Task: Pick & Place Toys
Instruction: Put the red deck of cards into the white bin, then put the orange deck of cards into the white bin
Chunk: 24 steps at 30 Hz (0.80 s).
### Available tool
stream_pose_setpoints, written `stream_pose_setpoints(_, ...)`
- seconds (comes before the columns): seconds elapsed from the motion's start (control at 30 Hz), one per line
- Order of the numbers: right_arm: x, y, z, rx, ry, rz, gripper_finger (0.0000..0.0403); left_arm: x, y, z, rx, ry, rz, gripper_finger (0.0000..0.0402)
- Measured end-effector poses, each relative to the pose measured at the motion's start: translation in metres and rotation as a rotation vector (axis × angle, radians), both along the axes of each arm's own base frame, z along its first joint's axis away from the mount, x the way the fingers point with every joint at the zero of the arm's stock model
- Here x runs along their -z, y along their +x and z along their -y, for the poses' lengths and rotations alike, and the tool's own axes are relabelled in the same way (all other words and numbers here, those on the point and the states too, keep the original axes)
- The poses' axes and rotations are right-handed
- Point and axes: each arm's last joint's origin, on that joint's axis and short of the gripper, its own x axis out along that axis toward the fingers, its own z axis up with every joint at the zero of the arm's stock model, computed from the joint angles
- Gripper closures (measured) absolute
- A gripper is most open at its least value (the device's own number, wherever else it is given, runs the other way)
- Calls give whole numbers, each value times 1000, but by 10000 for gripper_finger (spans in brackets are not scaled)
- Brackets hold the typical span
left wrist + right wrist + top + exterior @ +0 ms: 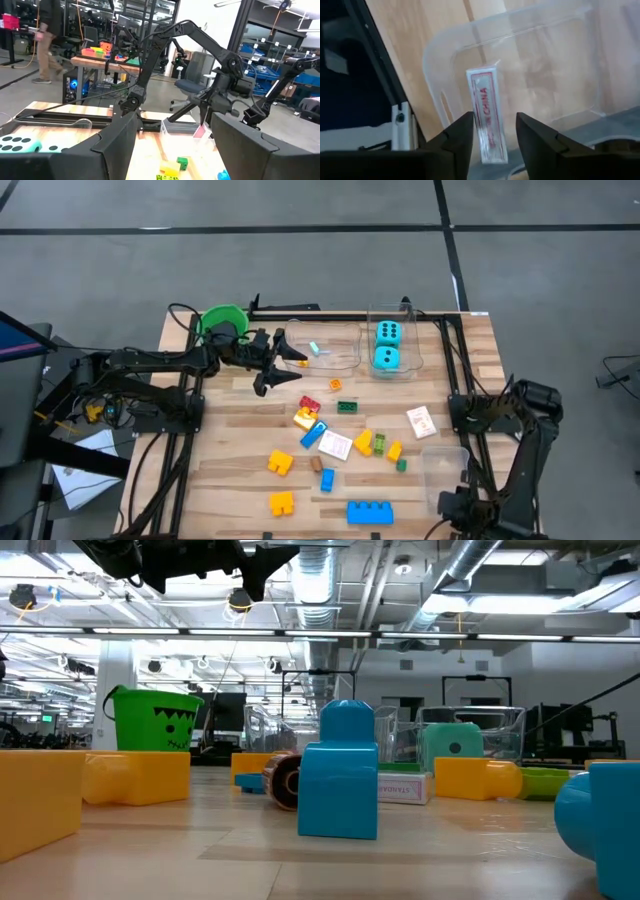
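What my cameras can't settle

From above, my right gripper (468, 505) at five o'clock is folded under its own arm and its fingers are lost to me there; the small pale bit (313, 348) inside the clear plastic tub (345, 365) at twelve o'clock is too small to name. At table height, the big yellow plastic block (35, 802) is cut by the left edge, the rounded blue plastic block (605, 820) by the right, and a brown round piece (282, 781) hides partly behind the cyan plastic block (340, 780).
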Motion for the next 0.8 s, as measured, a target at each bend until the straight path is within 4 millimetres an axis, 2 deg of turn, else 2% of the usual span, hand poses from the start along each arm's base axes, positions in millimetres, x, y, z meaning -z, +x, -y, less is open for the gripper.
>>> stream_pose_setpoints(0.23, -35, -9, 3, 23, 59, 235, 213, 0, 1, 2, 9, 0, 0, 152)
stream_pose_setpoints(0.33, -44, -9, 7, 27, 56, 349, 196, 0, 1, 2, 9, 0, -1, 152)
stream_pose_setpoints(0.57, -48, 1, 24, 42, -101, 457, 183, 0, 1, 2, 6, 23, 3, 152)
stream_pose_setpoints(0.73, -51, 14, 48, 166, -261, 448, 178, 0, 0, 2, 6, 23, 6, 152)
stream_pose_setpoints(0.8, -53, 22, 56, 220, -249, 456, 171, -1, 0, 2, 6, 26, 15, 152)
